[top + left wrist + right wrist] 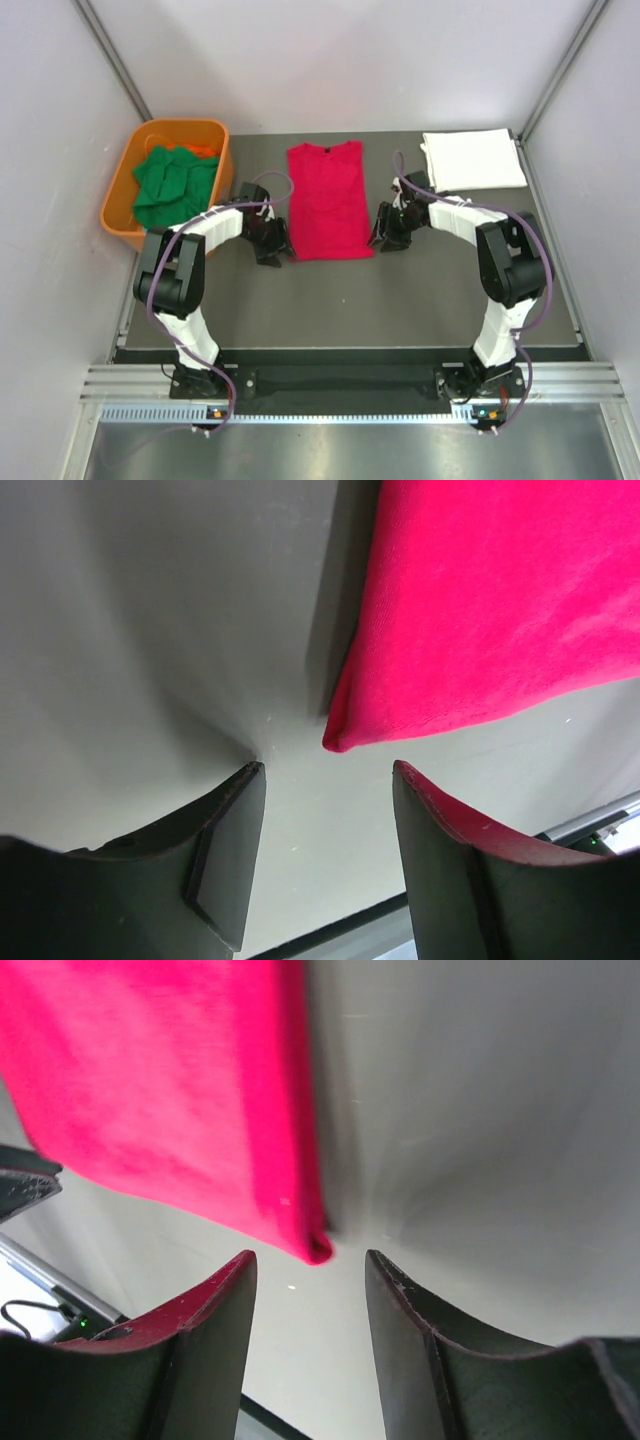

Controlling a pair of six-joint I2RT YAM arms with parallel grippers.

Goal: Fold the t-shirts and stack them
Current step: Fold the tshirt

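- At the far left corner of the table (350, 300), an orange tub (118, 195) is seen. Green t-shirts (172, 185) are heaped loosely inside it.
- The left arm (185, 255) is bent from its base at the near edge in toward the middle of the table. The left jaws are lowered just beside the near left corner of the red t-shirt (328, 200).
- In the left wrist view, the 2 dark fingers (225, 860) are held well apart, with only bare table between them. The red corner lies just ahead of the gap and is touched by neither finger. The left jaws are released and nothing is grasped.
- The red t-shirt is spread flat in the middle of the table, between the 2 arms. Its collar is turned to the far side and its hem toward the arm bases. Its outline is narrow and nearly rectangular.
- The right jaws are lowered just beside the near right corner of the red t-shirt, opposite the left jaws.
- In the right wrist view, the 2 fingers (210, 1350) are parted. The red corner sits at the mouth of the gap, but it is not pinched. The right jaws are released too.
- The right arm (505, 260) is arched from its base at the near right in toward the shirt.
- At the far right corner of the table, a white t-shirt (472, 160) is laid folded into a neat rectangle, well apart from the red one.
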